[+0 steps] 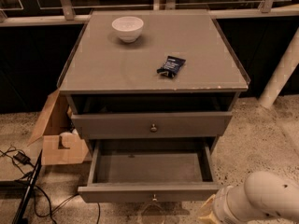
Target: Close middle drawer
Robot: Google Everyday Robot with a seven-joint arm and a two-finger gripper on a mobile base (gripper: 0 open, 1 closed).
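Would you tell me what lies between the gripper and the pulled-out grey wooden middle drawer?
Nothing, in the camera view: the gripper, at the bottom edge, is beside the front right corner of the grey wooden middle drawer.

Grey middle drawer (149,168) open, gripper (209,213) near right corner.

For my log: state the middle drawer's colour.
Middle drawer: grey, camera view. Gripper by its right front corner.
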